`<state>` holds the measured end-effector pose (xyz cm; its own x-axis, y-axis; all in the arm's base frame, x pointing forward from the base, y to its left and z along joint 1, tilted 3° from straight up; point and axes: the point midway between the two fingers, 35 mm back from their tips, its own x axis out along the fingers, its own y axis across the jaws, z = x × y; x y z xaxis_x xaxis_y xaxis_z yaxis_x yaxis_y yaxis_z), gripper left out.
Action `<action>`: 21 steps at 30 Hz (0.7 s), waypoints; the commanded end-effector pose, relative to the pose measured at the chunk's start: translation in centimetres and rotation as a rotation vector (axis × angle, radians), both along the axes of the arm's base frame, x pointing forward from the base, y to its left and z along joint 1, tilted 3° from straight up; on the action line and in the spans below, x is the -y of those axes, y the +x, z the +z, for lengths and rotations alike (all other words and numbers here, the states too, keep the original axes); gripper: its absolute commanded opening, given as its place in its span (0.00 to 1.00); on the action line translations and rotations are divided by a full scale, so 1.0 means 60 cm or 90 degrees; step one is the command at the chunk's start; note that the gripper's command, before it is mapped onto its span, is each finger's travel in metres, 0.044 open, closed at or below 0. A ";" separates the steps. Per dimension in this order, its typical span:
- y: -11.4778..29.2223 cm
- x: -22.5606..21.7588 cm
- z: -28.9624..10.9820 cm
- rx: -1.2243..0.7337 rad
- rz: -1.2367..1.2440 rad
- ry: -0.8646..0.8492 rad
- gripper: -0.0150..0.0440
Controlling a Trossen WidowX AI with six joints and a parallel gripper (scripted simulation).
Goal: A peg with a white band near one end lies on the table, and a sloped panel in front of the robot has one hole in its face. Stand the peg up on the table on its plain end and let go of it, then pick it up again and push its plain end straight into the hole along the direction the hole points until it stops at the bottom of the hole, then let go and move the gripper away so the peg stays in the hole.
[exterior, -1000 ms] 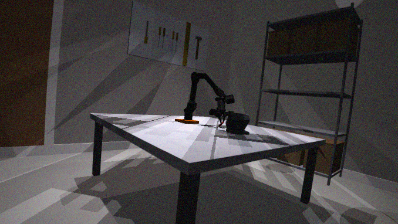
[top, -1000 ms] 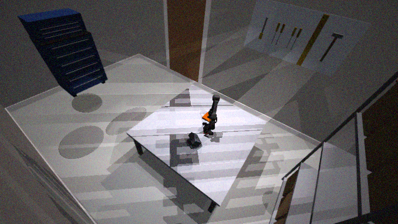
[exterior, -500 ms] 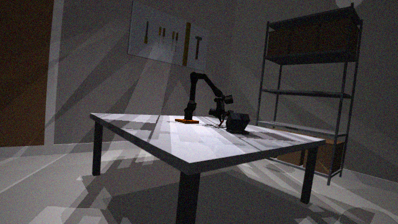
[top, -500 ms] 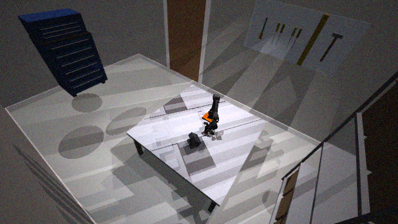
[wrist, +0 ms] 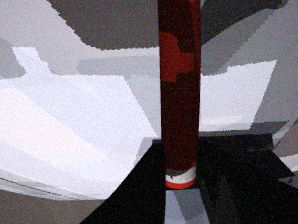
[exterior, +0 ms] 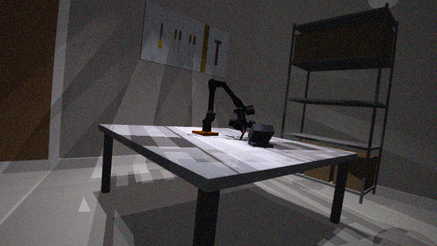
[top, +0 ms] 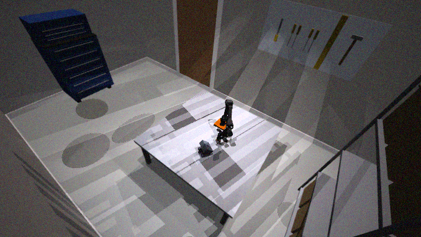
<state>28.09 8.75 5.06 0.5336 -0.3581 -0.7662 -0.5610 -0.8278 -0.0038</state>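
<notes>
arm (exterior: 225, 91): matte black all over, built of slim rounded links with thicker knuckles at the joints
lower link (top: 228, 108): a straight dark column with a rounded cap at its top end
upper link (exterior: 233, 94): thinner than the column, a plain black bar with no markings that can be made out
wrist (exterior: 245, 111): a cluster of chunky black housings, with a short cylinder stub sticking out to one side
hand (exterior: 243, 132): black, small, detail too fine to read from afar
fingers: flat dark slabs with straight edges, near black, faintly grey on the inner faces
base plate (exterior: 196, 132): thin flat rectangle, bright orange
cables, screws, lettering: none can be made out
</notes>
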 end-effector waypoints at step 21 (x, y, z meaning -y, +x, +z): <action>-0.022 -0.013 0.007 0.110 -0.005 -0.073 0.34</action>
<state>26.95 9.53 5.46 0.6378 -0.4305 -0.6386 -0.5623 -0.8269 -0.0043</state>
